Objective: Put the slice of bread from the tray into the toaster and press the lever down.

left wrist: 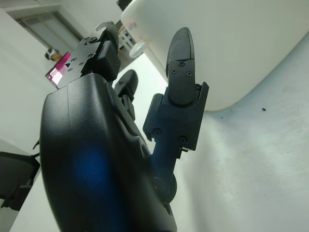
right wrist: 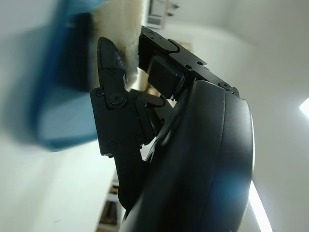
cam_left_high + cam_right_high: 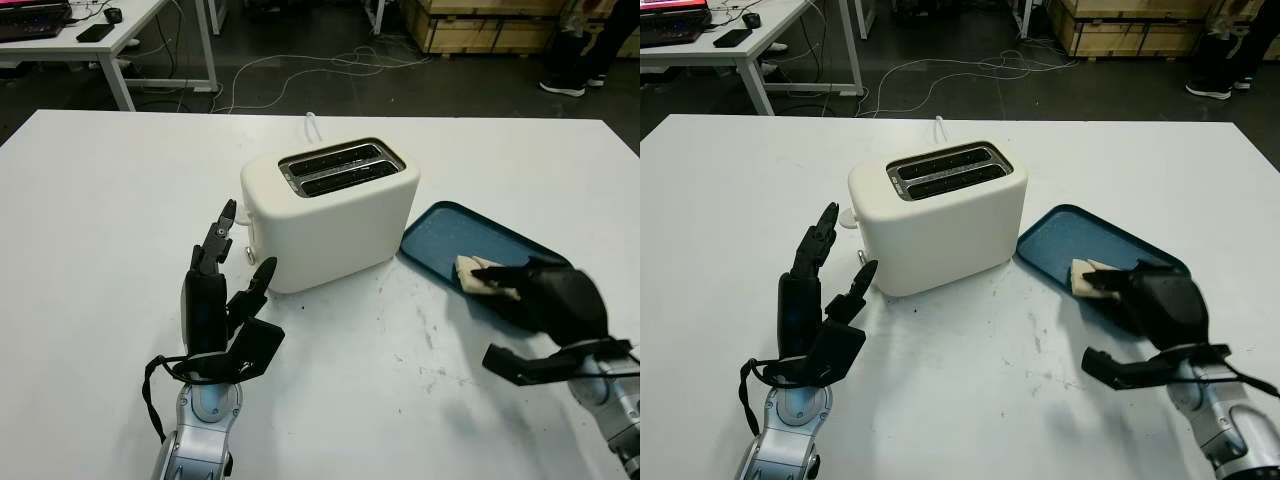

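Note:
A cream two-slot toaster (image 3: pixel 330 220) stands mid-table with both slots (image 3: pixel 340 167) empty. Its small white lever knob (image 3: pixel 847 216) sticks out of the left end. To the right lies a blue tray (image 3: pixel 445 235) holding a slice of bread (image 3: pixel 475 272). My right hand (image 3: pixel 505 320) is over the tray's near part, open: its fingers (image 3: pixel 500 285) reach over the bread while the thumb (image 3: pixel 510 362) stays low and apart from it. The right wrist view shows the bread (image 2: pixel 120 24) just past the fingertips. My left hand (image 3: pixel 245 250) is held nearly level and open beside the toaster's left end.
The white table (image 3: pixel 120 200) is wide, with bare room left of and in front of the toaster. A white cord (image 3: pixel 312 125) runs off behind the toaster. Beyond the table are a desk (image 3: pixel 120 40), floor cables and wooden pallets (image 3: pixel 490 30).

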